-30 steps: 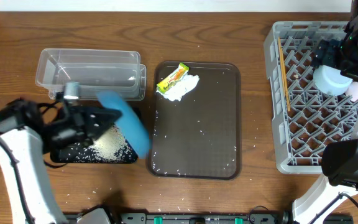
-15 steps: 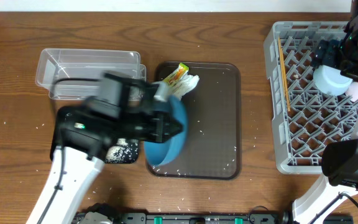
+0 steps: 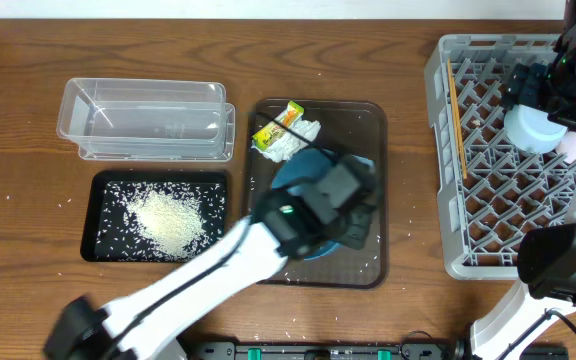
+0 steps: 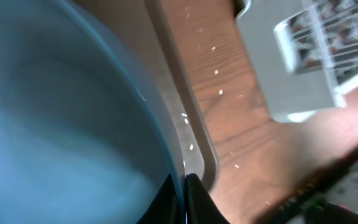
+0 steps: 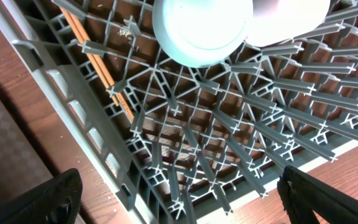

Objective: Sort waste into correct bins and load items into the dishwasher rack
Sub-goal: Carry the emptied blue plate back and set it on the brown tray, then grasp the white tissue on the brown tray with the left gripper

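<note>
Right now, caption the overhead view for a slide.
Left gripper holds blue plate over brown tray; rice lies in black tray.

Overhead view: bright, even room light, with soft shadows close under objects; the left arm (image 3: pixel 218 255) is smeared by motion blur. Left wrist view: the blue plate (image 4: pixel 55 124) is a hazy, unfocused mass. Right wrist view: dishwasher rack (image 5: pixel 216 143) sharp, saucer (image 5: pixel 201 28) washed white by glare.
</note>
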`<action>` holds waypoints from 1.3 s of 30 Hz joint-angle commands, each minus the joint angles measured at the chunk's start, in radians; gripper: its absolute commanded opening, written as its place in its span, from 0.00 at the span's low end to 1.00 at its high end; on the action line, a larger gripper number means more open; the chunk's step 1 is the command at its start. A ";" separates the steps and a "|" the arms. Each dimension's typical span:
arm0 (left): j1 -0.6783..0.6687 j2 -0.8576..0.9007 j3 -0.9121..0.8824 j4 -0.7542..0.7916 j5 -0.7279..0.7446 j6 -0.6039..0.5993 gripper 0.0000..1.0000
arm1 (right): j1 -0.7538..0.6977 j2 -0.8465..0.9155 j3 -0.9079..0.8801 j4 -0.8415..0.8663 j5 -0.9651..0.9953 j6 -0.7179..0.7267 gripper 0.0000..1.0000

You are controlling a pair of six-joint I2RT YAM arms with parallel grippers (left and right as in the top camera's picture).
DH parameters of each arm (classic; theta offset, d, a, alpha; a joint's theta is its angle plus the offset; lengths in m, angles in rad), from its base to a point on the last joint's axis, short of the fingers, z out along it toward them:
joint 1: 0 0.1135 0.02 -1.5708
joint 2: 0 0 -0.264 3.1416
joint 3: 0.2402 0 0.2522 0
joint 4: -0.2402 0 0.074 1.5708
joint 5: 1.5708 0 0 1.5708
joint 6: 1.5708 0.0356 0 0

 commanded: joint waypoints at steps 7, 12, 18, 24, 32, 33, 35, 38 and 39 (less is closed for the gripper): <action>-0.035 0.133 0.022 0.053 -0.039 -0.034 0.07 | -0.001 0.000 -0.002 -0.001 0.000 0.013 0.99; -0.042 0.143 0.022 0.045 -0.020 -0.035 0.21 | -0.001 0.000 -0.002 -0.001 0.000 0.013 0.99; -0.049 0.142 0.022 0.047 -0.008 -0.034 0.28 | -0.001 0.000 -0.002 -0.001 0.000 0.013 0.99; 0.023 0.116 0.042 0.040 -0.040 -0.004 0.46 | -0.001 0.000 -0.002 -0.001 0.000 0.013 0.99; 0.282 0.137 0.306 -0.193 0.022 0.206 0.63 | -0.001 0.000 -0.002 -0.001 0.000 0.013 0.99; 0.307 0.143 0.330 -0.194 0.022 0.249 0.64 | -0.001 0.000 -0.002 -0.001 0.000 0.013 0.99; 0.345 0.149 0.346 -0.146 0.006 0.347 0.64 | -0.001 0.000 -0.002 -0.001 0.000 0.013 0.99; 0.367 0.172 0.346 -0.057 -0.094 0.422 0.64 | -0.001 0.000 -0.002 -0.001 0.000 0.013 0.99; 0.367 0.188 0.346 -0.028 -0.142 0.436 0.64 | -0.001 0.000 -0.002 -0.001 0.000 0.013 0.99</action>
